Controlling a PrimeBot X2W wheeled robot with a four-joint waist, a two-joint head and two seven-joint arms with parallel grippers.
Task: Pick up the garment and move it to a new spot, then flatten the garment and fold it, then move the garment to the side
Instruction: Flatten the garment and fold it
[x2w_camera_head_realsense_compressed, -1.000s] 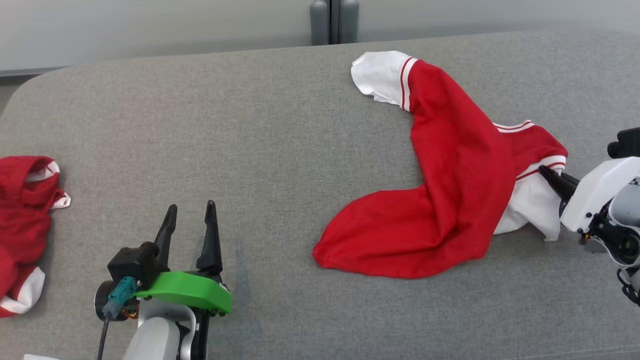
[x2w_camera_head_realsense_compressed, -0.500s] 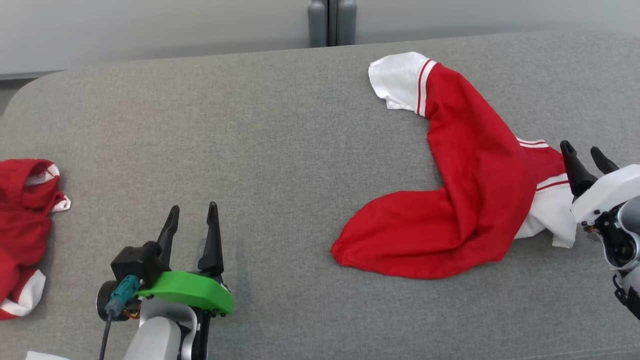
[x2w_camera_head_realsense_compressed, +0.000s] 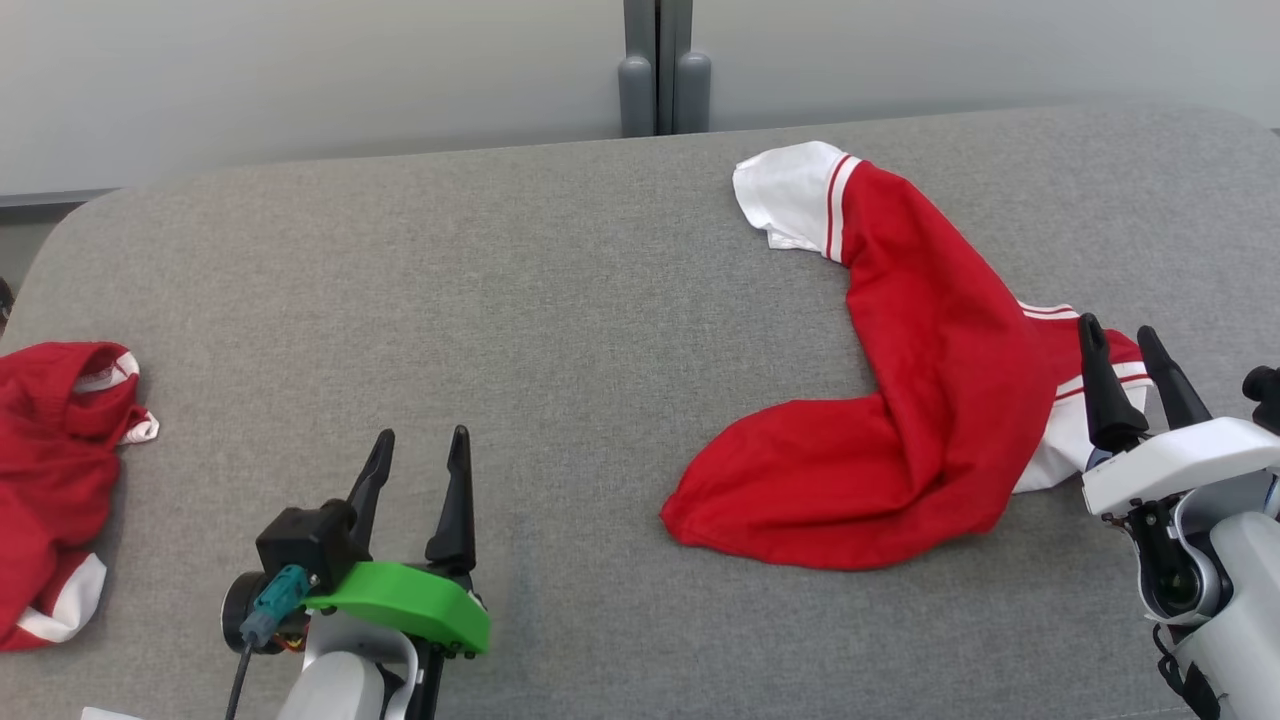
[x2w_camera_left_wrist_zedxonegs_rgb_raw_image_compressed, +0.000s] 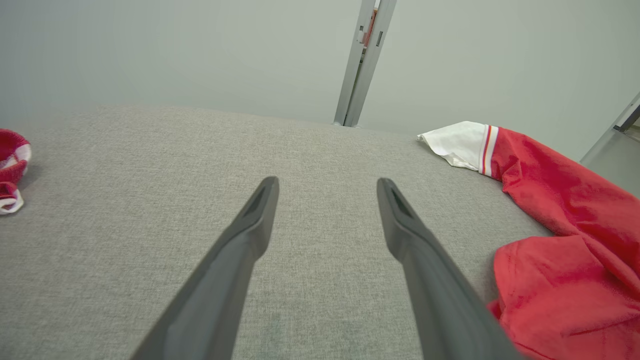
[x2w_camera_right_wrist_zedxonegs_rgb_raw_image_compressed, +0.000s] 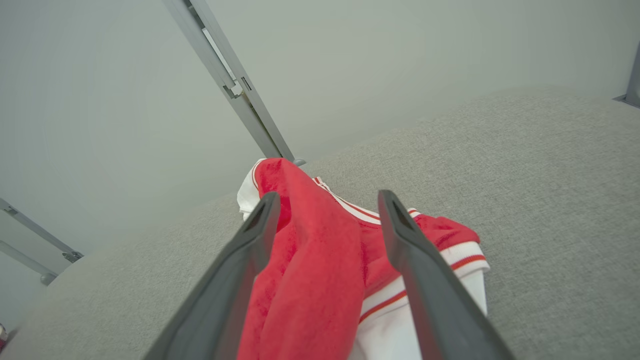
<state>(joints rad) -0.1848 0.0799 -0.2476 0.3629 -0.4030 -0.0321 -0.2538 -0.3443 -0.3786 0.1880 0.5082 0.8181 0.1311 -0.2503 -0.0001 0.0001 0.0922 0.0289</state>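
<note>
On grey surface, right side, red-and-white garment lies crumpled, cuffed end just beneath your right hand, spread wide, holding nothing; your left hand, spread, empty, well apart.

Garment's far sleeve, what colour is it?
The sleeve is red with a white cuff; the head view shows it best.

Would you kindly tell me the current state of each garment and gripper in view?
Red-and-white garment: crumpled, not folded, lying loose.
Second red garment: bunched up at the left edge.
Left gripper: open, empty.
Right gripper: open, at the first garment's edge, gripping nothing.
</note>
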